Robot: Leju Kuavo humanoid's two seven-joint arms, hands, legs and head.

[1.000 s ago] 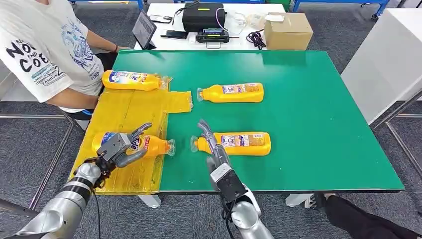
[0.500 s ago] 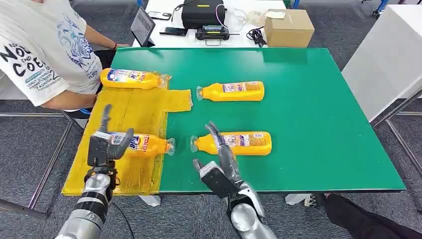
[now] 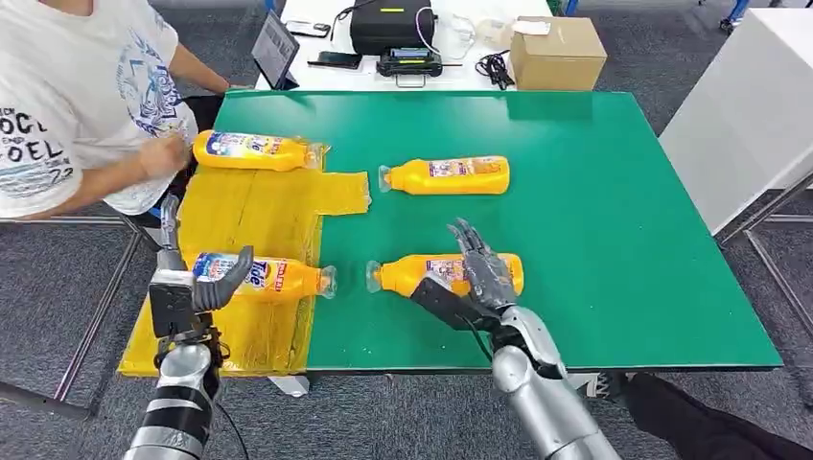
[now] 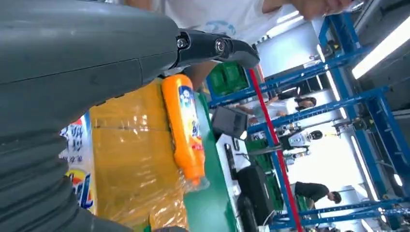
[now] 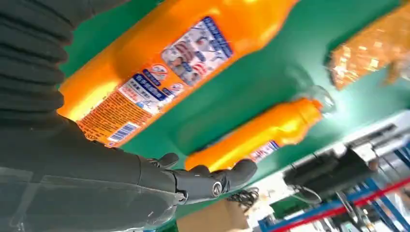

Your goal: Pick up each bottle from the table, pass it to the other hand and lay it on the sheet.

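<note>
Two orange bottles lie on the yellow sheet (image 3: 259,211): one at its far end (image 3: 251,151) and one near me (image 3: 278,278). Two more lie on the green table, a far one (image 3: 446,176) and a near one (image 3: 412,274). My left hand (image 3: 187,287) stands open beside the base of the near sheet bottle, fingers raised, holding nothing. My right hand (image 3: 482,270) hovers with spread fingers over the label end of the near table bottle, not gripping it. In the right wrist view that bottle (image 5: 179,63) lies just under the hand (image 5: 96,179). The left wrist view shows the far sheet bottle (image 4: 183,130).
A person in a white T-shirt sits at the table's left, one hand (image 3: 163,153) close to the far sheet bottle. Behind the green table (image 3: 614,211) stand a cardboard box (image 3: 556,53), a black case (image 3: 388,29) and a tablet (image 3: 276,50). A white cabinet (image 3: 748,115) is at the right.
My left hand rose over the near sheet bottle and drew back to its left, fingers up. My right hand swung right and forward over the near table bottle. The person's hand moved toward the far sheet bottle.
</note>
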